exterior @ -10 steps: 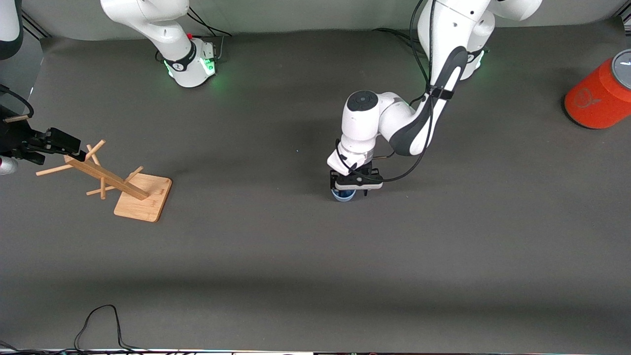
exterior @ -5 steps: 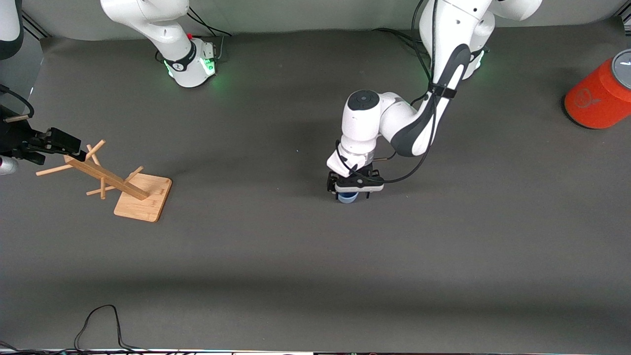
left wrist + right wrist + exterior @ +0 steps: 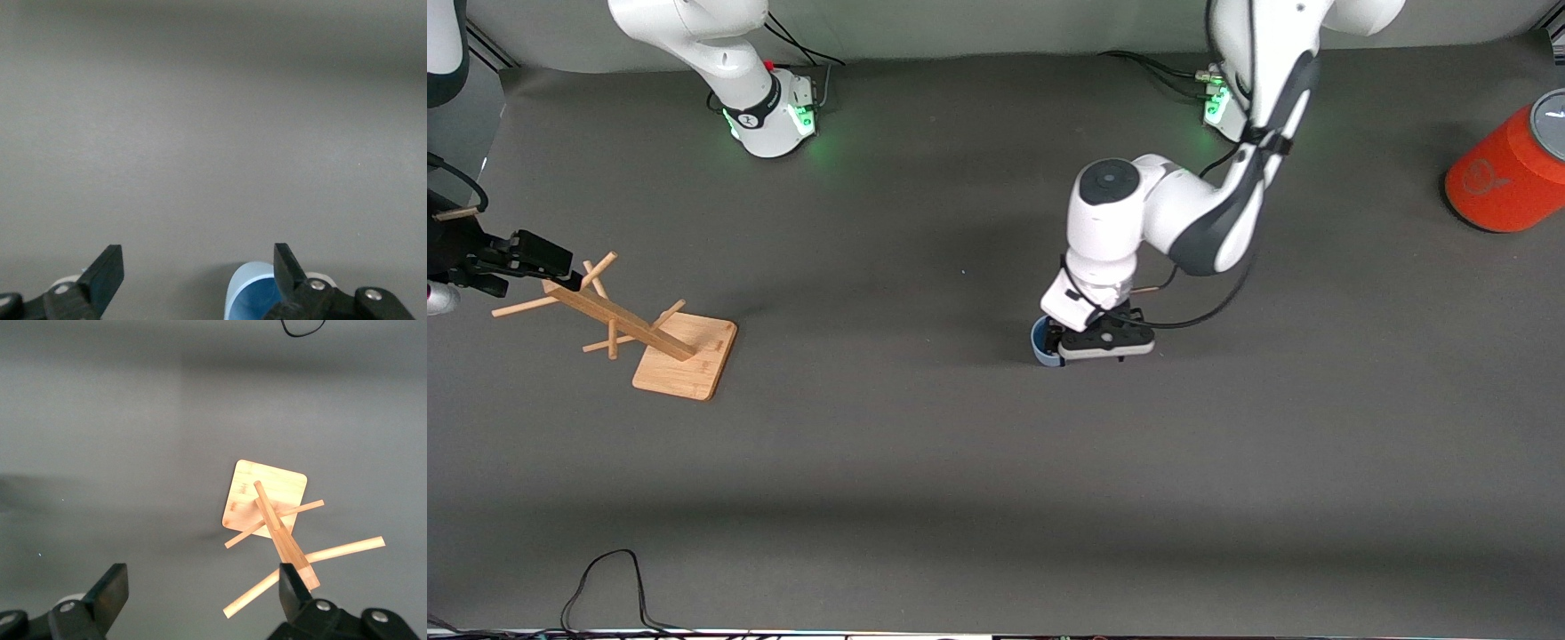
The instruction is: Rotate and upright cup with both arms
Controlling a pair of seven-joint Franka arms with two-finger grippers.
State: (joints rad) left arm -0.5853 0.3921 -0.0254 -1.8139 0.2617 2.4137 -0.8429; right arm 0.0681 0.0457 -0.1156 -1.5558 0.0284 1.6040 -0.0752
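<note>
The pale-blue cup (image 3: 1040,343) stands on the dark mat near the table's middle, mostly hidden under my left hand. My left gripper (image 3: 1092,345) is raised well over the mat beside it, on the side toward the left arm's end. In the left wrist view the left gripper (image 3: 197,261) is open wide. The cup's rim and darker blue inside (image 3: 252,297) show close against one finger (image 3: 285,267); I cannot tell if they touch. My right gripper (image 3: 527,253) waits open at the right arm's end of the table, over the rack's top, and is empty (image 3: 200,587).
A wooden peg rack (image 3: 649,333) on a square base stands near the right arm's end; it also shows in the right wrist view (image 3: 270,503). A large orange can (image 3: 1504,173) lies at the left arm's end. A black cable (image 3: 605,578) loops at the mat's near edge.
My left arm has swung toward its own end of the table, carrying the hand off the cup's top. The cup now shows beside the hand. The right arm has not moved.
</note>
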